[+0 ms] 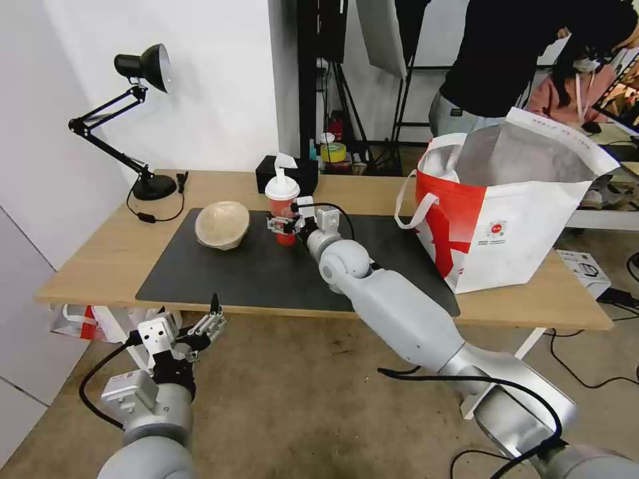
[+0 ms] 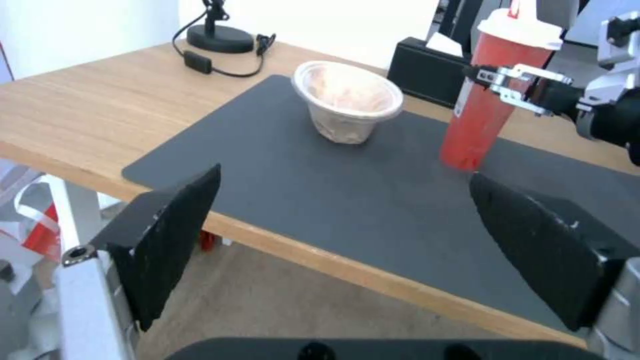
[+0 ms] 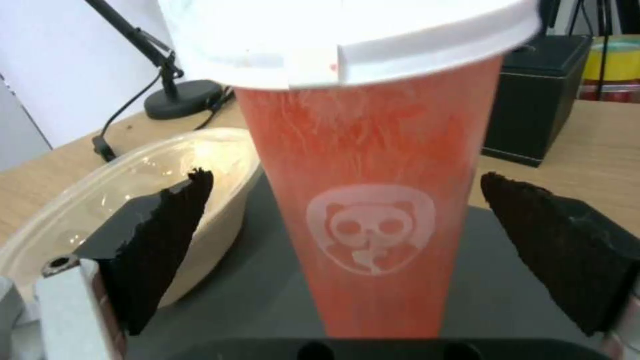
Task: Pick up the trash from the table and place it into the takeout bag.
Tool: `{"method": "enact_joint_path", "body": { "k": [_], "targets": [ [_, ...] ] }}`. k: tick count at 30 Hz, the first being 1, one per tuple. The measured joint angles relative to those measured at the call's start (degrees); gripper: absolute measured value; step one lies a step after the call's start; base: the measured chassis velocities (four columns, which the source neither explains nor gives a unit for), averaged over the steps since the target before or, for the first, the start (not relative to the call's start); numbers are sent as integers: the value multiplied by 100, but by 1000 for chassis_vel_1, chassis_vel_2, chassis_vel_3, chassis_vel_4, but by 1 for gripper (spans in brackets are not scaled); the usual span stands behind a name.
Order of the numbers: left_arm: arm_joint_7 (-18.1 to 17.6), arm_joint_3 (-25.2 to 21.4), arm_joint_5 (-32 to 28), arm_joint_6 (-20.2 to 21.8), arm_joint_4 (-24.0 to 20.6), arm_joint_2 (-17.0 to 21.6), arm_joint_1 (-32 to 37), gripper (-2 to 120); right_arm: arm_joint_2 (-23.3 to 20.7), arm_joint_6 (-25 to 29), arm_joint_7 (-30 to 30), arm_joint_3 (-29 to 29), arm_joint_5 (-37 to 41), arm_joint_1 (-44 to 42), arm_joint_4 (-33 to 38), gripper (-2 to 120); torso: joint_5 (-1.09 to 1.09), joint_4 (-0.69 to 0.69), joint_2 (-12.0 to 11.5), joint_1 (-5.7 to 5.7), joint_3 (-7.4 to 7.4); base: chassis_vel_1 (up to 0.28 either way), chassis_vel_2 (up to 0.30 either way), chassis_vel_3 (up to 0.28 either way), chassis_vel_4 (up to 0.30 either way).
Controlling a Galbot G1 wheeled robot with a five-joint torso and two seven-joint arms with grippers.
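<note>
From my head camera, the black desk lamp point(image 1: 143, 73) stands at about ten o'clock on the light-wood table point(image 1: 100, 259), its base by the far left corner. Below the near table edge, at seven o'clock, my left gripper point(image 1: 212, 318) hangs in the air with its fingers spread wide and nothing between them; its wrist camera looks slightly down across the dark grey mat point(image 2: 333, 195). On the mat's left part, around eleven o'clock, the beige bowl point(image 1: 222, 225) sits upright with its opening up. Just right of it, near twelve o'clock, the red drink cup point(image 1: 283, 209) with its white domed lid stands upright on the mat, the black tissue box point(image 1: 286, 174) right behind it. My right gripper point(image 1: 282, 225) has its open fingers on either side of the cup's middle; in the wrist view both pads point(image 3: 167, 240) stand clear of the red wall, though I cannot say from the head view whether any edge touches. At two o'clock the white and red takeout bag point(image 1: 506, 219) stands open on the table's right end, foil lining showing.
</note>
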Motion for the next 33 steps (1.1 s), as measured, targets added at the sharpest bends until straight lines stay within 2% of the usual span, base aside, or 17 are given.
{"method": "enact_joint_path", "body": {
  "k": [11, 14, 18, 19, 24, 25, 28, 29, 33],
  "targets": [
    [6, 4, 11, 0, 1, -14, 35, 100, 265, 99, -175, 4, -53, 116, -395, 100, 0, 0, 0, 0, 0, 0, 0, 0, 0],
    [7, 4, 12, 0, -6, -10, 36, 100, 274, 114, -186, 0, -55, 116, -430, 93, 0, 0, 0, 0, 0, 0, 0, 0, 0],
    [13, 22, 17, 0, -8, -8, 34, 100, 243, 120, -180, -1, -55, 57, -392, 75, 0, 1, 0, -1, 0, 0, 0, 0, 0],
    [13, 22, 17, 0, -8, -8, 34, 100, 243, 120, -180, -1, -55, 57, -392, 75, 0, 1, 0, -1, 0, 0, 0, 0, 0],
    [18, 39, 16, -4, -7, 18, 13, 100, 145, 132, -162, 13, -52, -56, -301, 53, 0, 0, 0, -1, 0, 0, 0, 0, 0],
    [18, 39, 16, -4, -7, 18, 13, 100, 145, 132, -162, 13, -52, -56, -301, 53, 0, 0, 0, -1, 0, 0, 0, 0, 0],
    [20, 38, 16, -10, -19, 26, 31, 100, 119, 146, -144, 20, -46, -73, -277, 38, 0, 0, 0, -1, 0, 0, 0, 0, 0],
    [20, 38, 16, -10, -19, 26, 31, 100, 119, 146, -144, 20, -46, -73, -277, 38, 0, 0, 0, -1, 0, 0, 0, 0, 0],
    [22, 4, 22, -31, -70, 15, 89, 100, 63, 130, -107, 20, -8, -73, -131, 22, 0, 0, 0, 0, 0, 0, 0, 0, 0]
  ]
}}
